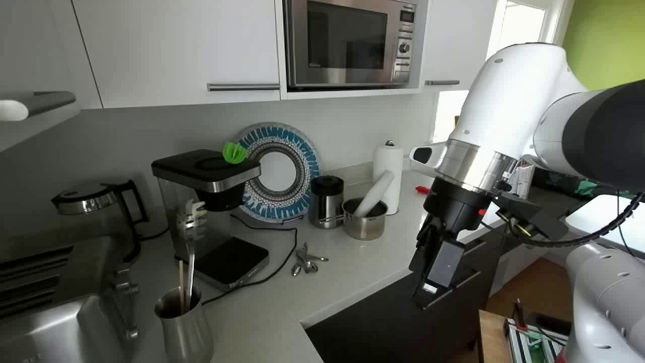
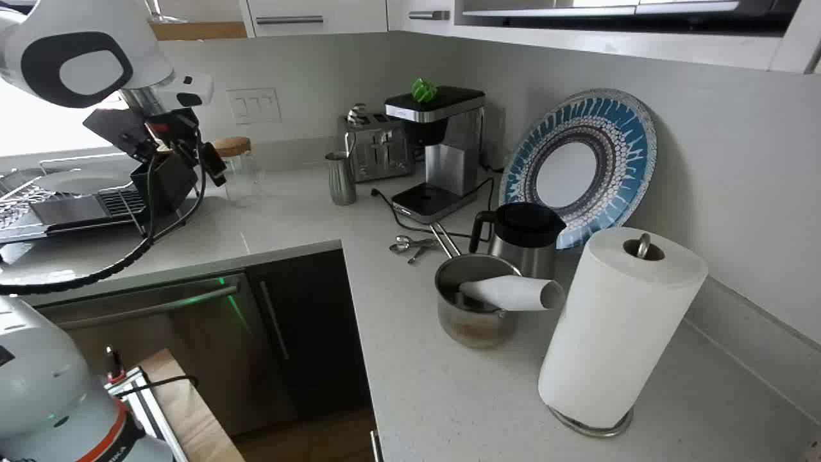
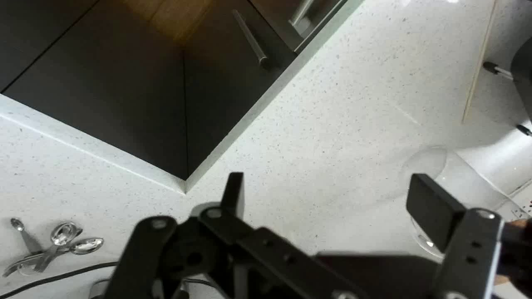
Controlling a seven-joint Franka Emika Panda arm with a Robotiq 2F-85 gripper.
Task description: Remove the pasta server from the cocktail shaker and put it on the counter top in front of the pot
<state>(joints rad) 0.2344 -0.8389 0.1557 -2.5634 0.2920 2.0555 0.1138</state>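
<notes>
The pasta server [image 1: 190,252] is silvery, with a toothed head at the top. It stands upright, slightly tilted, in the steel cocktail shaker [image 1: 189,335]. In an exterior view the server [image 2: 351,144] and shaker [image 2: 342,181] stand near the back corner beside the toaster. Neither shows in the wrist view. My gripper [image 3: 328,187] is open and empty above the pale counter top [image 3: 324,137], its fingers wide apart. In both exterior views the gripper [image 1: 426,282] hangs well away from the shaker; it also shows at a distance [image 2: 192,176]. No wide black pot is in view.
A thin wooden stick [image 1: 181,285] also stands in the shaker. The toaster [image 1: 75,312] and coffee maker [image 1: 209,171] are close by. A glass jar [image 3: 453,174] is near my right finger. Spoons [image 3: 62,245], a steel saucepan [image 2: 478,314], a carafe [image 2: 529,237] and paper towels [image 2: 616,333] stand farther along.
</notes>
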